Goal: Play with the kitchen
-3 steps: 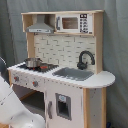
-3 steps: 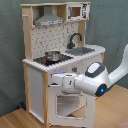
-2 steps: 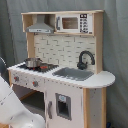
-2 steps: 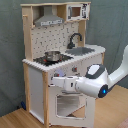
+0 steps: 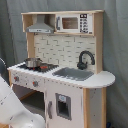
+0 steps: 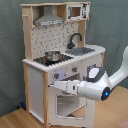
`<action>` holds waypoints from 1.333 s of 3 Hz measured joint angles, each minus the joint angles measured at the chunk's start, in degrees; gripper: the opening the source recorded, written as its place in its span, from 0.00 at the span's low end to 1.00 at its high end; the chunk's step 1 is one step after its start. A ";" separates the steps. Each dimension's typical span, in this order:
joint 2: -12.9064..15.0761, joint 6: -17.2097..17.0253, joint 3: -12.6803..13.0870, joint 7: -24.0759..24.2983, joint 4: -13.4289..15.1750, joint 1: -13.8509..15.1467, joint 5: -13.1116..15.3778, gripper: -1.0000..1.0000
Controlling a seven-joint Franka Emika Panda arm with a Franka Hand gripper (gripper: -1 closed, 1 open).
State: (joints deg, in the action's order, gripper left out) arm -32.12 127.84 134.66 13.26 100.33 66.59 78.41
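The kitchen (image 5: 70, 75) (image 6: 62, 60) is seen standing on a wooden floor (image 6: 15, 120) before a grey curtain (image 5: 12, 30), built of pale wood and white panels, with a rounded worktop (image 5: 102, 80) at one end. In the second exterior view, the lower front is largely blocked by the white, smooth-shelled robot arm (image 6: 97, 85), which reaches across the oven door (image 6: 67, 102). In the first exterior view, only a white curved part of the arm (image 5: 15, 107) is seen at the lower left. Whether the claw is spread or pressed together cannot be told. A microwave (image 5: 75, 22), a grey hood (image 5: 41, 27), a dotted backsplash (image 5: 62, 50), a sink (image 5: 75, 74), a curved black faucet (image 5: 85, 59) and a shiny metal pot (image 5: 33, 62) (image 6: 51, 55) on the stovetop are shown.
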 joint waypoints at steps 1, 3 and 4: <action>-0.09 2.04 0.01 5.32 1.67 0.12 -0.04 1.00; -0.06 4.70 0.00 17.45 4.47 0.51 -1.61 1.00; 0.05 4.77 0.00 23.07 5.89 0.54 -4.73 1.00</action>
State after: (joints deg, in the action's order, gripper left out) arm -32.08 132.61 134.66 36.34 106.22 67.13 73.68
